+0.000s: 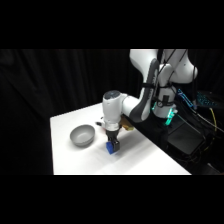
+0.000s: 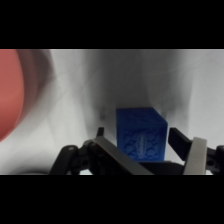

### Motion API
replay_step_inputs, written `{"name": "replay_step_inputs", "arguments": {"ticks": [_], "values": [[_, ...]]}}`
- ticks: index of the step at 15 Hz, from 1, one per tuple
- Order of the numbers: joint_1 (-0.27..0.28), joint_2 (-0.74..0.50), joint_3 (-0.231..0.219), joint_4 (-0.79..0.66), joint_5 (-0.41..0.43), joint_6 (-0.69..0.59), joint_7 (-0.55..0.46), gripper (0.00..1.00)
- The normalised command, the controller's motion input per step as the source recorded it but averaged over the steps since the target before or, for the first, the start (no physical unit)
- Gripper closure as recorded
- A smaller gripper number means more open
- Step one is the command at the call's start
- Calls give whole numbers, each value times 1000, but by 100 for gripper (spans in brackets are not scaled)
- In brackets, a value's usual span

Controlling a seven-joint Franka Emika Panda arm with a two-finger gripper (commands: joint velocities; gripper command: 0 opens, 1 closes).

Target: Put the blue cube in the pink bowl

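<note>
The blue cube [image 2: 140, 134] rests on the white table between my gripper's [image 2: 139, 145] two fingers, which stand on either side of it with a narrow gap each side, so the gripper is open. In the side view the gripper [image 1: 112, 145] is down at the table with the blue cube [image 1: 111, 148] at its fingertips. Part of the pink bowl [image 2: 10, 95] shows at the left edge of the wrist view, apart from the cube. In the side view the arm hides this bowl.
A grey bowl [image 1: 82, 135] stands on the table [image 1: 70, 157] to the left of the gripper. The table's right edge runs close behind the arm, with dark equipment and cables [image 1: 192, 142] beyond it.
</note>
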Motion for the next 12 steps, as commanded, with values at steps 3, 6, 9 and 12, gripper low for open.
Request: {"name": "replay_step_inputs", "arguments": {"ticks": [3,6,9,12], "values": [[92,49,-83,11,8,189,-10,40],[109,18,-95,3,-5,163,-10,72],[108,-41,-91,-10,-6,57,-10,77],[83,-220,-55,-68,-4,-119,-62,78]]}}
